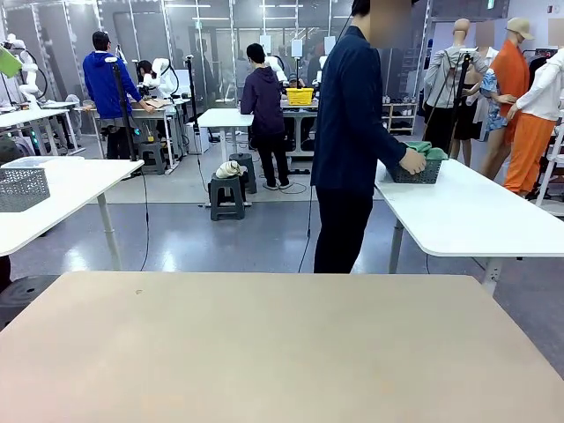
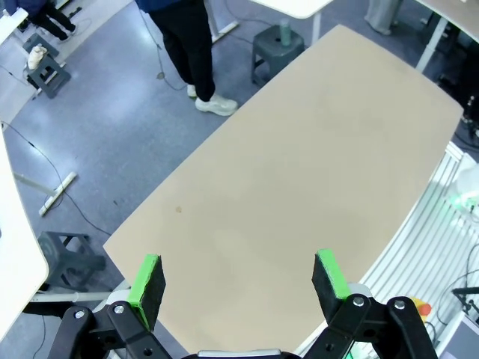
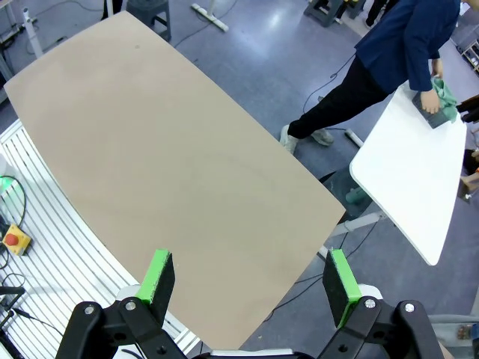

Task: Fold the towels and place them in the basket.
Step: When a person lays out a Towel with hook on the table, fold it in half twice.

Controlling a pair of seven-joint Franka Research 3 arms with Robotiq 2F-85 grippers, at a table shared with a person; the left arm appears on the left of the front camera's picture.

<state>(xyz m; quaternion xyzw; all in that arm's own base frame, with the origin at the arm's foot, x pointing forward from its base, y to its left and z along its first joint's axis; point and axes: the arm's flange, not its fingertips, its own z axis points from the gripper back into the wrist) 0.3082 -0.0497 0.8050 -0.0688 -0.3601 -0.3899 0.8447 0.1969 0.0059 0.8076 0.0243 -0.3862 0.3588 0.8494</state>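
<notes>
Hovering the left gripper [image 2: 238, 263] over the tan table [image 2: 299, 149], jaws spread wide with nothing between them. Hovering the right gripper [image 3: 248, 260] over it too, jaws likewise apart and gripping nothing. Sitting farther right, on the white side table [image 1: 476, 216] beyond the tan one: the basket [image 1: 414, 174], green towels [image 1: 427, 150] heaped in it, a person's hand [image 1: 411, 161] gripping its near rim. Lying well apart from both grippers, nearer the right arm; probably needing the person to bring it across.
</notes>
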